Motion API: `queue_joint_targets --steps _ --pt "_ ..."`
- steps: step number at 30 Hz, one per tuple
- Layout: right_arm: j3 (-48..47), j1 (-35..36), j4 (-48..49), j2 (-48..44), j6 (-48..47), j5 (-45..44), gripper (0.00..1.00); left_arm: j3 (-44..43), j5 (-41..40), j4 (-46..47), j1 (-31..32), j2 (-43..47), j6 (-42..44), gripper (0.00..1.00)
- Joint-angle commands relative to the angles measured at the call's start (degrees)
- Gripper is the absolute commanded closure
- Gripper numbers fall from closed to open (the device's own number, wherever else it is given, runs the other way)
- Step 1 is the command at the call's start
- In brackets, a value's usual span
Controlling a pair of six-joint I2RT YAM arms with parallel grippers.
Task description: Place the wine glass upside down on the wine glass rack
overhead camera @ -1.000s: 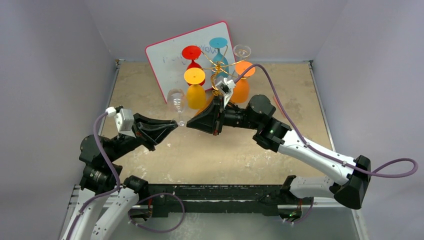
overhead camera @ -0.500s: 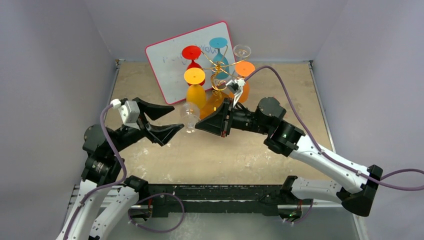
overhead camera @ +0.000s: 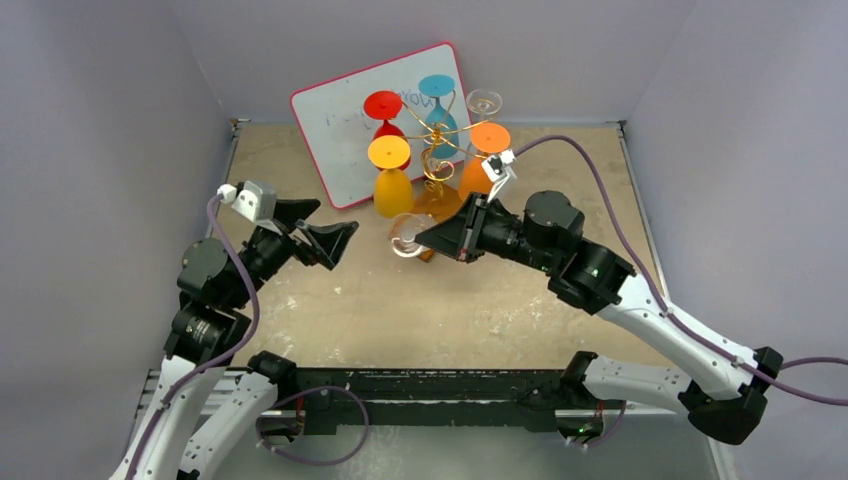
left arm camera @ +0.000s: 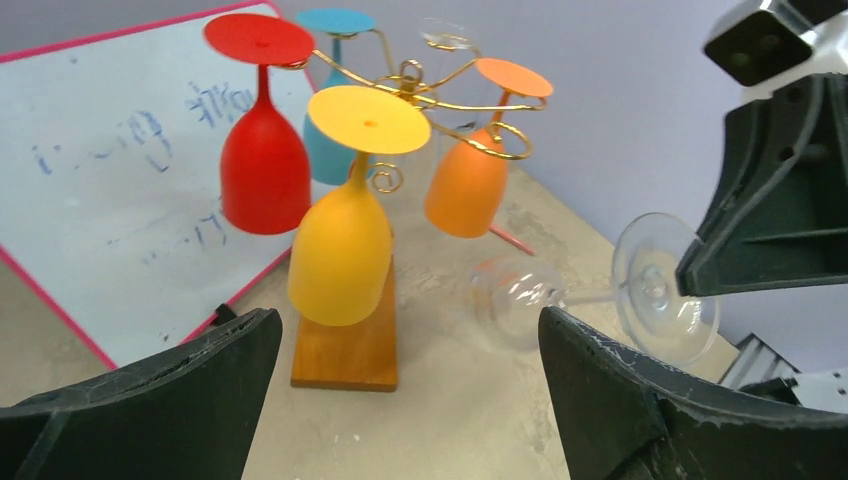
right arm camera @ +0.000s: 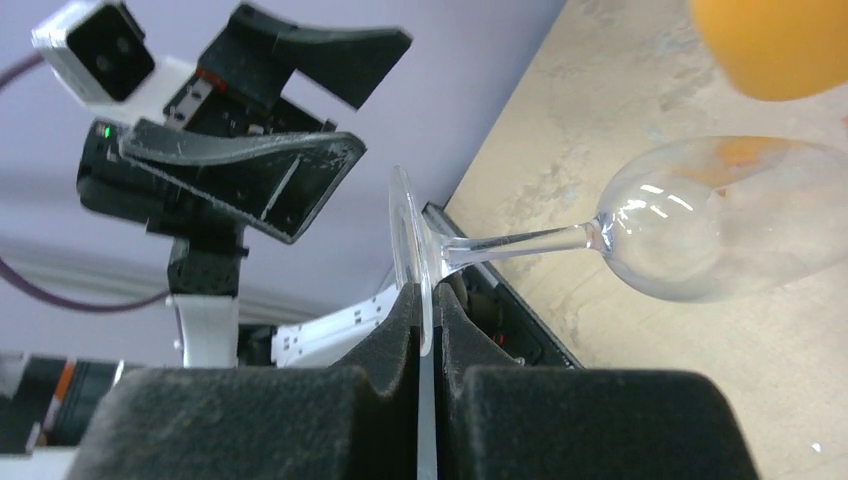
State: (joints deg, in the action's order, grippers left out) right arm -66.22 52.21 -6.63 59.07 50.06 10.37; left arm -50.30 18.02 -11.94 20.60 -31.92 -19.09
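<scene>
My right gripper (overhead camera: 424, 240) is shut on the round foot of the clear wine glass (overhead camera: 405, 238) and holds it in the air, stem level. In the right wrist view the thin foot is pinched edge-on in that gripper (right arm camera: 426, 300), and the bowl (right arm camera: 720, 215) points away over the table. The wine glass rack (overhead camera: 437, 128), gold wire on a wooden base (left arm camera: 345, 350), stands just behind the glass (left arm camera: 515, 300). My left gripper (overhead camera: 325, 226) is open and empty, left of the glass and apart from it; its jaws stand wide in its own view (left arm camera: 408, 325).
Red (overhead camera: 383, 105), yellow (overhead camera: 390, 175), blue (overhead camera: 437, 88) and orange (overhead camera: 485, 150) glasses hang upside down on the rack, plus a clear one (overhead camera: 484, 102) at the back. A pink-framed whiteboard (overhead camera: 335, 135) leans on the back wall behind them.
My left gripper opened, let go of the glass and drew back to the left. The right gripper carried the glass by its foot rightward toward the rack, tipping it level.
</scene>
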Motion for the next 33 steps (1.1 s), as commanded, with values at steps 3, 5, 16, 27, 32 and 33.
queue_joint_targets --steps 3,5,16,27,32,33 --pt "-3.04 -7.50 0.67 -3.63 5.23 -3.77 1.00 -0.35 -10.72 -3.65 -0.16 -2.28 -4.41 0.00" --pt "-2.93 -9.51 0.06 -4.06 6.34 -4.65 1.00 -0.16 -12.60 -4.86 -0.14 -3.15 -4.99 0.00" --pt "-2.38 -12.07 -1.21 -5.47 18.11 -14.09 1.00 6.23 -23.48 -4.19 -0.20 -1.39 -8.83 0.00" --pt "-5.81 -12.22 -4.55 -2.55 27.12 -21.97 1.00 10.90 -21.81 -4.44 -0.18 -1.42 -9.73 0.00" --pt "-8.04 -12.29 -6.07 -0.98 31.06 -25.98 1.00 10.86 -21.75 -4.33 -0.24 -0.89 -8.41 0.00" --pt "-7.91 -12.30 -5.55 -0.97 32.08 -26.79 1.00 10.91 -21.88 -4.46 -0.15 -0.76 -8.19 0.00"
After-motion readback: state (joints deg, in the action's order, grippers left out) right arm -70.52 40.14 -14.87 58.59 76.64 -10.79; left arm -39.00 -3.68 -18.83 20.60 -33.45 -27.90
